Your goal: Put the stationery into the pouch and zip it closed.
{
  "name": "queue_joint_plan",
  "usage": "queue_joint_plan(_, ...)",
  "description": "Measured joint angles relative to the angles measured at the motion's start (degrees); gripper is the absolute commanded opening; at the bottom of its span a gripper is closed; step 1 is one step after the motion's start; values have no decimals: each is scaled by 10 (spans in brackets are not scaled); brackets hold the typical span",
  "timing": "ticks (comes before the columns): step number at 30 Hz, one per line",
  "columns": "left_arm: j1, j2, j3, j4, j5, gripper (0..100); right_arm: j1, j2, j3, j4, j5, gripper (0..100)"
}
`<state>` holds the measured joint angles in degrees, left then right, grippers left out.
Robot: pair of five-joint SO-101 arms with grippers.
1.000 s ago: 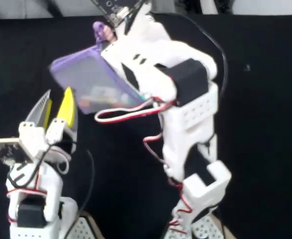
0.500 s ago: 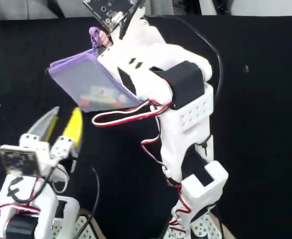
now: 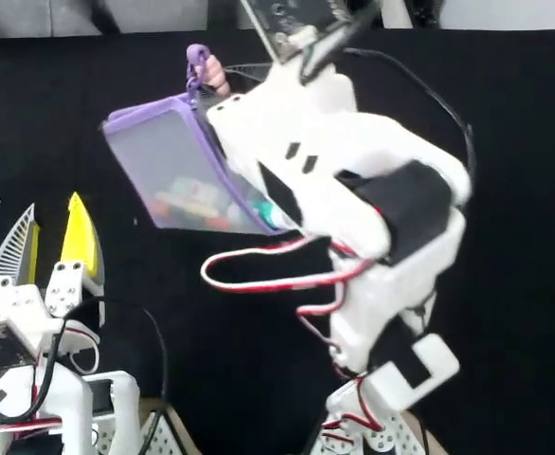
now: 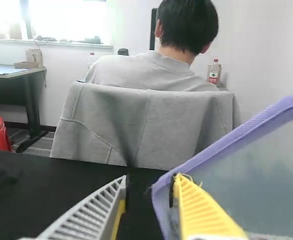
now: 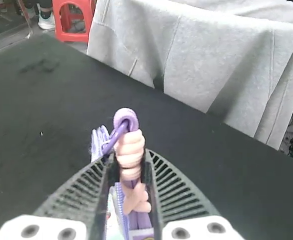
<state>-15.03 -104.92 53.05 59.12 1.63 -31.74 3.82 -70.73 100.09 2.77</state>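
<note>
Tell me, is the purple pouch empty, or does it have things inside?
Not empty: through the clear side of the pouch, colourful stationery shows, gathered at its lower edge.

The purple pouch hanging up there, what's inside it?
Through the pouch's clear side, a small heap of colourful pieces lies along its lower edge; which stationery they are cannot be told. The white arm covers one corner of it.
</note>
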Motion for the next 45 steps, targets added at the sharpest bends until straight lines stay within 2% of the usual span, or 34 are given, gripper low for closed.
queue_joint_plan(4, -8, 0, 4, 0, 0, 165, 0, -61, 53, 2, -4, 11)
queue_joint_plan(11, -10, 0, 4, 0, 0, 164, 0, -192, 313, 2, -4, 11)
queue_joint_plan(16, -10, 0, 4, 0, 0, 163, 34, -229, 369, 2, 13, 11)
queue_joint_plan(20, -10, 0, 11, 0, 0, 163, 83, -228, 371, 2, 34, 11)
queue_joint_plan(30, -10, 0, 48, 0, 0, 166, 102, -176, 429, -7, 48, 11)
queue_joint_plan(34, -11, 0, 66, 11, 0, 166, 66, -127, 390, -34, 52, 11)
queue_joint_plan(39, -14, 0, 67, 45, -27, 163, -13, -52, 282, -7, 55, 11)
queue_joint_plan(45, -14, 0, 79, 46, -41, 165, -22, 4, 209, -4, 57, 11)
